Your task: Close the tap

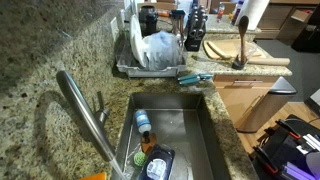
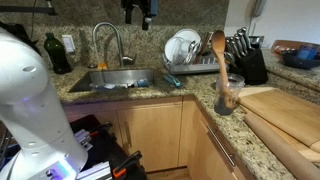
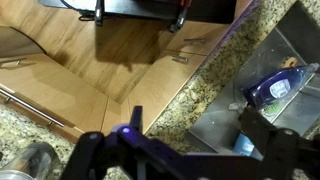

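the jaws hang high, spread wide with nothing between them (in the wrist view the dark fingers [image 3: 88,155] stand well apart). below them and a little aside, untouched, the tap [image 1: 85,112] arches over the sink [image 1: 190,125] in the granite bench [image 1: 50,50].

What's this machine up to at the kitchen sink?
A robot arm is working over a kitchen sink. Its gripper hangs open and empty, well above the counter and off to one side of the tap, touching nothing. The tap's small lever has not been reached yet. Whether water is running cannot be made out.
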You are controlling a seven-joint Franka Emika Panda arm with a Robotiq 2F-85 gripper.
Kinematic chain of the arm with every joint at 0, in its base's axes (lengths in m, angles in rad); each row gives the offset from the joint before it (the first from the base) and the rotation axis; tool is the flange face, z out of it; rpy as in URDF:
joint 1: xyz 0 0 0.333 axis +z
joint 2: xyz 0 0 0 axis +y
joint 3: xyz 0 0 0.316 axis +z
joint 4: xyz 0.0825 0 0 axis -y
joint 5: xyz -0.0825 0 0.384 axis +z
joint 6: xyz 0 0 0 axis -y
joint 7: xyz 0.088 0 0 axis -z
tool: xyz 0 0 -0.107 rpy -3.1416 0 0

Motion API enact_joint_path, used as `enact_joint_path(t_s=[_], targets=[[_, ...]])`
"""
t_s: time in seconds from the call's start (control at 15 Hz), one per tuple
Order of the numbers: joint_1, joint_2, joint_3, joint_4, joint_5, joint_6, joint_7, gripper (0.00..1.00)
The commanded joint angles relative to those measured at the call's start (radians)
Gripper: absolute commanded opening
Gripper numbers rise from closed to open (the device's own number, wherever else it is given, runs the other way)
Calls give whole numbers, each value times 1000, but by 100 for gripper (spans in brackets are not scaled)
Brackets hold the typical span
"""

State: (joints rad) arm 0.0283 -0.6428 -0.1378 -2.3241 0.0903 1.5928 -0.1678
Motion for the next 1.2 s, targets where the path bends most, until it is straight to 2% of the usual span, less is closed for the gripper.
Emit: enact_joint_path(t_s=[0.0,0.13,0.2,0.27,0.47,0.6,0.8,0.93,1.13], targets=[[-18,3,13,3,7,-4,-9,100],[-18,3,13,3,7,-4,-9,100],[-14,111,25,4,16,31,25,100],[-10,168,45,-10,15,34,58,100],[33,250,123,-56,12,32,71,100],[82,326,197,-73,-9,98,51,100],[159,447,314,-78,-39,320,90,100],[194,530,380,-50,-64,510,197,100],[214,655,423,-18,-152,802,375,100]])
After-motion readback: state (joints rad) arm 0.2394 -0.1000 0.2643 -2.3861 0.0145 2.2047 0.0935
